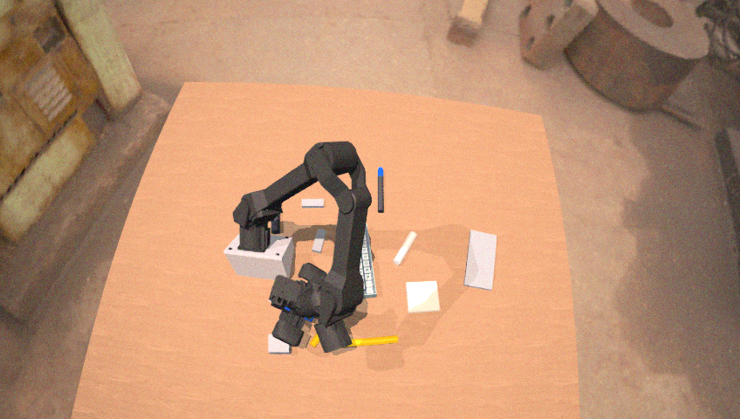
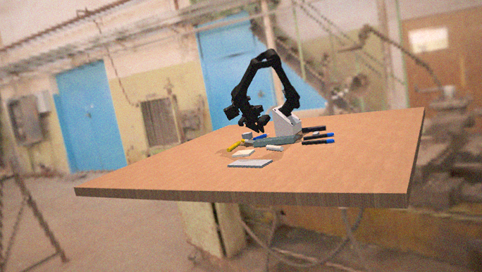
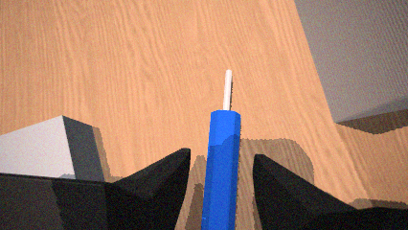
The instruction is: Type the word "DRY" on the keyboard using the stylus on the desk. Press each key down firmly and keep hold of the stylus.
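Observation:
The blue stylus with a thin white tip [image 1: 309, 319] [image 2: 260, 137] [image 3: 224, 126] lies on the desk; the arm hides most of it in the top view. My gripper [image 2: 261, 130] [image 3: 221, 160] is open and empty above the stylus. In the wrist view the stylus body runs between the two black fingers, with a gap on both sides, and its tip points away beyond them. The keyboard [image 1: 369, 284] [image 2: 277, 141] lies beside the robot base, partly hidden by the arm in the top view.
A light block [image 1: 279, 344] [image 2: 246, 135] [image 3: 35, 149] is near the stylus, and the robot base [image 1: 262, 264] [image 2: 286, 127] [image 3: 364, 57] is on its other side. A yellow marker [image 1: 379, 340] [image 2: 233, 146], white cylinder [image 1: 405, 248] [image 2: 274, 147], pale square [image 1: 416, 291] and black pen [image 1: 380, 195] lie around.

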You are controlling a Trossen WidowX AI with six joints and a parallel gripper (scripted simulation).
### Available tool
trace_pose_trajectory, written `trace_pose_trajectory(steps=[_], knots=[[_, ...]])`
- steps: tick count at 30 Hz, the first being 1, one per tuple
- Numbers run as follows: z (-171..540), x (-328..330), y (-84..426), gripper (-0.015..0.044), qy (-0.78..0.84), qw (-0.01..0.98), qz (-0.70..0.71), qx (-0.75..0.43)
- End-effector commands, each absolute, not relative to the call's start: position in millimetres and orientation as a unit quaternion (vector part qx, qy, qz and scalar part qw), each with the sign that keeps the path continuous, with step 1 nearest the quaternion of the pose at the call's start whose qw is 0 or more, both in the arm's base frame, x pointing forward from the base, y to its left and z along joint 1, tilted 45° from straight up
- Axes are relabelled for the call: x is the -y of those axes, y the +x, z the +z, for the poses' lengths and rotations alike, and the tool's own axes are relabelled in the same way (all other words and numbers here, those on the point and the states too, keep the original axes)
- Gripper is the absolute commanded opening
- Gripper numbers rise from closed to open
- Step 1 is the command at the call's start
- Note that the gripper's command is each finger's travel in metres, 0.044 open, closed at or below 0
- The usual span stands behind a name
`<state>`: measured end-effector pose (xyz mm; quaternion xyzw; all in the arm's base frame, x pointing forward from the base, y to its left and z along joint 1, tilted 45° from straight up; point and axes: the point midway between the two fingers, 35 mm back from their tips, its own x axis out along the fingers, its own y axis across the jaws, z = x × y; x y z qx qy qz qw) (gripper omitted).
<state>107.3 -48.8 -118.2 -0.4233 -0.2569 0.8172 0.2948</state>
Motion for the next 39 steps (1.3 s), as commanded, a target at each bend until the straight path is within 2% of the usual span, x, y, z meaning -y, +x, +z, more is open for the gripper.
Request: trace_pose_trajectory(steps=[1,39], knots=[[-120.1,44.8,106.4,0.015,-0.421,0.298,0.817,0.257],[-133.8,31.1,106.7,0.015,-0.42,0.298,0.817,0.258]])
